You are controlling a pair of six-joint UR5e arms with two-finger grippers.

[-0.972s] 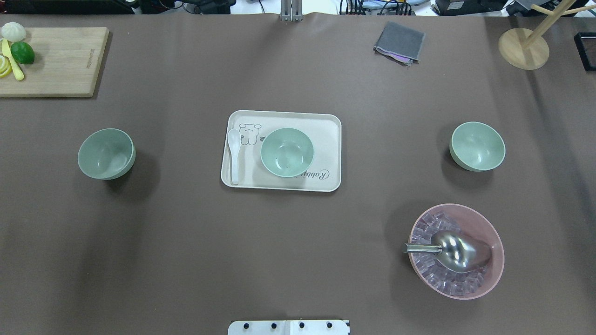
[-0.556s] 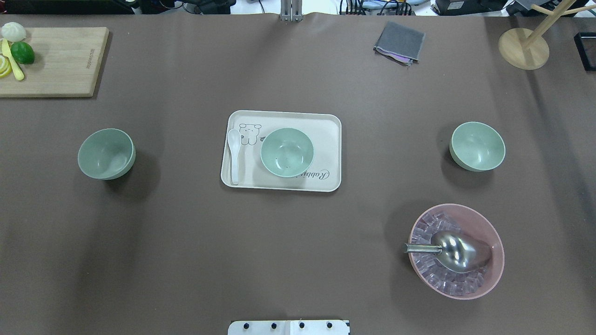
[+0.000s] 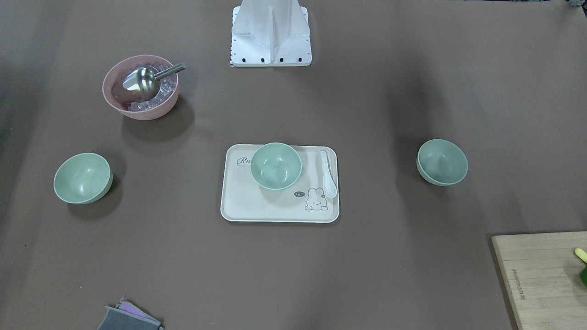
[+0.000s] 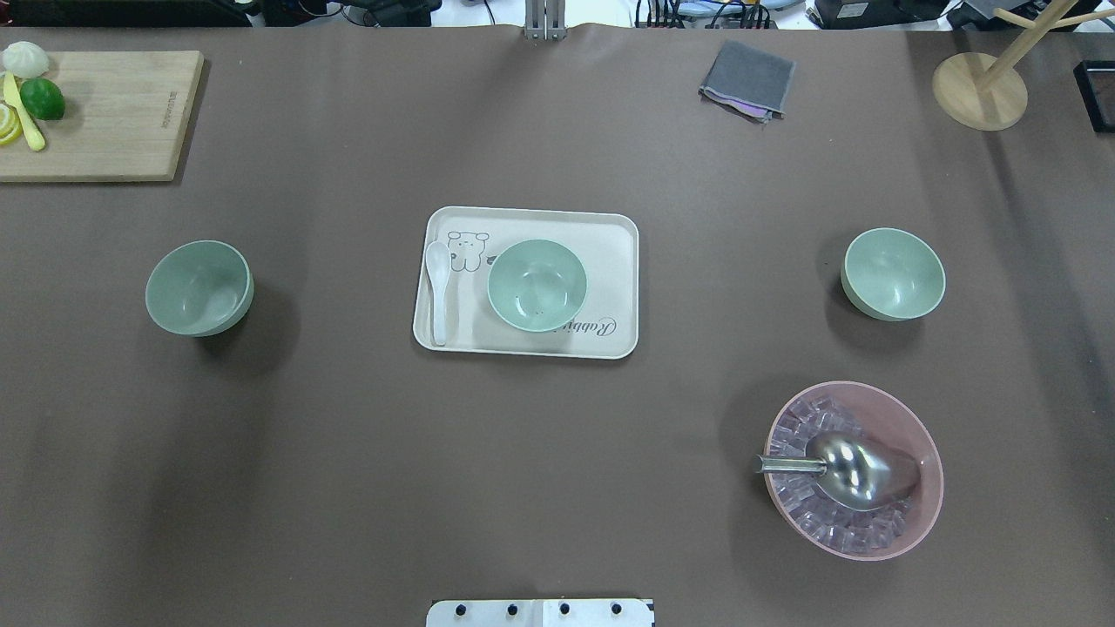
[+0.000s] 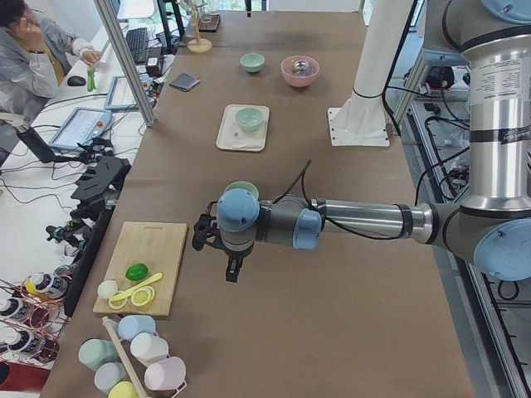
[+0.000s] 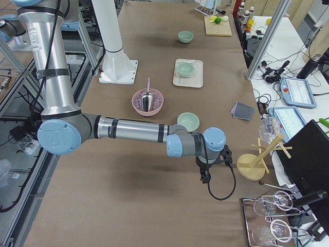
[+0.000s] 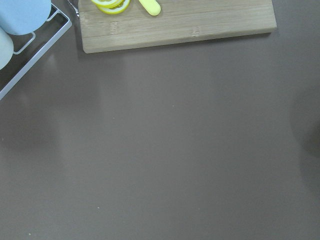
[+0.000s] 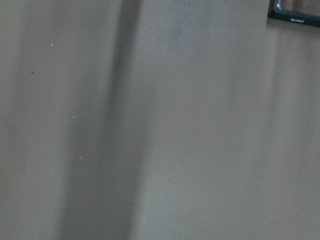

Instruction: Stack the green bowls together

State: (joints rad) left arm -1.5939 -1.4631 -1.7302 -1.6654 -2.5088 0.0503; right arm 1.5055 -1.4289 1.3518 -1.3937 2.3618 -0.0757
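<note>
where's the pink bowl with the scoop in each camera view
Front-facing: the pink bowl is upper left, near the robot's base.
Overhead: lower right.
Exterior left: far end, top centre.
Exterior right: around the middle, slightly left.
Left wrist: not in it.
Right wrist: not in it.
Landmark: the cream tray holding a green bowl shows in all four exterior views.

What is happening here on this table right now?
Nothing is stacked yet. One green bowl sits on the tray. The left bowl and the right bowl stand apart on the table. The left gripper and the right gripper hang above the table's ends and touch no bowl.
</note>
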